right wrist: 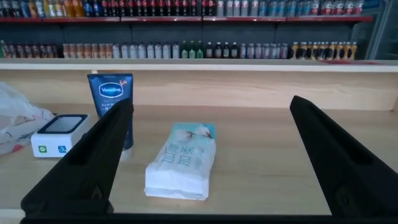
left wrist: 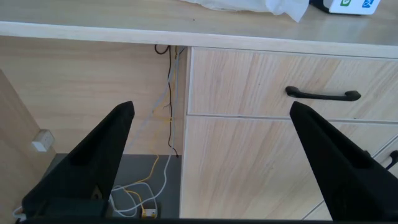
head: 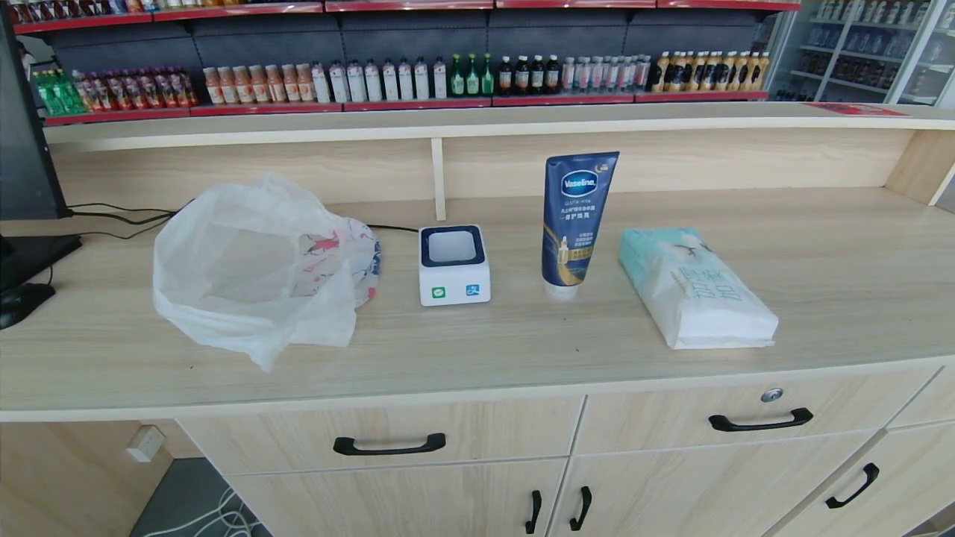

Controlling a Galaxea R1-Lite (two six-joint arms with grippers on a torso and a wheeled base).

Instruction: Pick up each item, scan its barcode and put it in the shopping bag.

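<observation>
Pale wood-grain laminate covers the desk (head: 485,343), and on it we see four things in a row across the middle of the head view. At left of centre lies the shopping bag (head: 254,261), thin milky plastic with its mouth open and red and blue print on its right side. Just beside it stands the scanner (head: 453,265), a white box with a dark blue rim round its window and two small icons, one green and one blue, on its front. Right of that the tube (head: 574,220) stands upright on its white cap, dark blue with white and gold lettering. Furthest right the tissue pack (head: 694,287) lies flat, white and pale teal, with a cotton-flower picture and teal characters.

The left claw (left wrist: 211,107) is spread wide with nothing between its fingers, below the desk edge and facing a drawer handle (left wrist: 323,95). The right claw (right wrist: 211,102) is also spread wide and empty, level with the desk, facing the tissue pack and well apart from it.

Across the top of the head view run red-edged shelves (head: 418,104) lined with bottles (head: 477,74). A dark monitor (head: 22,127) and a mouse (head: 22,302) sit at the left edge
</observation>
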